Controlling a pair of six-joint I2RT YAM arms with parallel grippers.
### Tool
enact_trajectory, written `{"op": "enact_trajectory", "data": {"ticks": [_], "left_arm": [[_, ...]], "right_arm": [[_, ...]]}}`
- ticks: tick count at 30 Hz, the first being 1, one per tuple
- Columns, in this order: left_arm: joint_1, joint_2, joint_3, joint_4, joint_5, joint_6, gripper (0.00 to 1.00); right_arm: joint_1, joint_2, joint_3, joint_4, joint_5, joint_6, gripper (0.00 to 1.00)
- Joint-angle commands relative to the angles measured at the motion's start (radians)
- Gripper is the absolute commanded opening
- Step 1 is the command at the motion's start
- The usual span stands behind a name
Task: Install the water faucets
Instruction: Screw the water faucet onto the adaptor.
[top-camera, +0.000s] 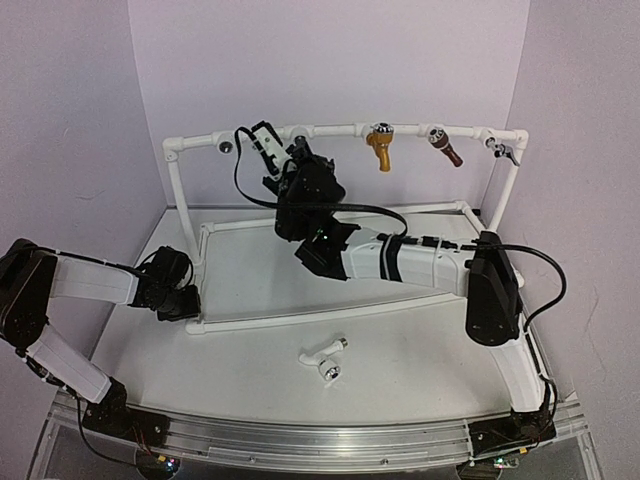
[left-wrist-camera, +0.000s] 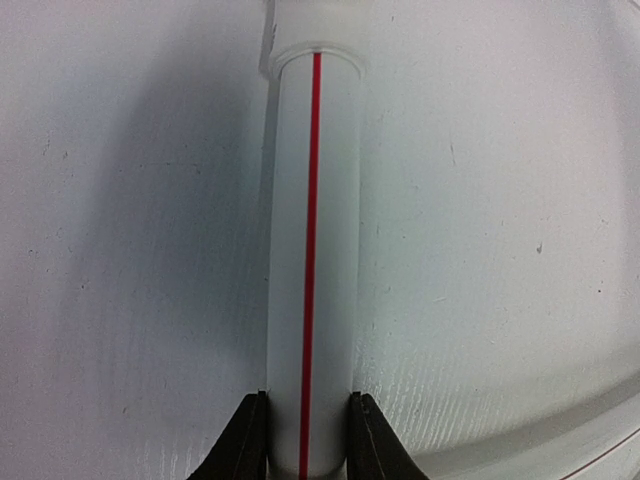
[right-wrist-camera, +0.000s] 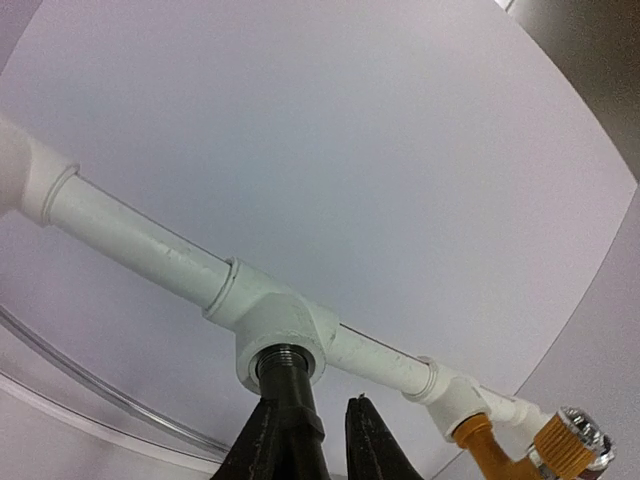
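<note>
Black tap (right-wrist-camera: 287, 372): threads in the tee (right-wrist-camera: 280, 320); right gripper (right-wrist-camera: 318, 440) closed at its body, can't tell if it's really pinched.
White tap (top-camera: 325, 358): loose on the table (top-camera: 430, 350), light slick plastic; I'd grab the body.
Left gripper (left-wrist-camera: 308, 445): clamped on the pipe (left-wrist-camera: 310, 250).

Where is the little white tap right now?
In the top view, the white faucet lies on the table near the front middle. It is just in front of the low front rail of the pipe frame.
</note>
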Motion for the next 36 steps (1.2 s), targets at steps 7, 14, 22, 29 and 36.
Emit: {"op": "enact_trajectory", "data": {"ticks": [7,14,22,29,36], "left_arm": [[-0.019,-0.009,-0.014,-0.016,0.072,-0.053,0.00],[-0.020,-0.013,-0.015,-0.014,0.074,-0.053,0.00],[-0.019,-0.021,-0.020,-0.011,0.074,-0.053,0.00],[-0.019,-0.024,-0.021,-0.011,0.072,-0.054,0.00],[-0.019,-0.023,-0.021,-0.012,0.071,-0.054,0.00]], "right_arm": [[-0.032,-0.184,-0.189,0.028,0.108,0.976,0.00],[-0.034,-0.269,-0.324,0.024,0.039,1.526,0.00],[-0.048,-0.302,-0.379,-0.037,-0.059,2.003,0.00],[-0.083,-0.290,-0.359,-0.109,-0.226,2.293,0.00],[-0.083,-0.365,-0.414,-0.114,-0.285,2.011,0.51]]}}
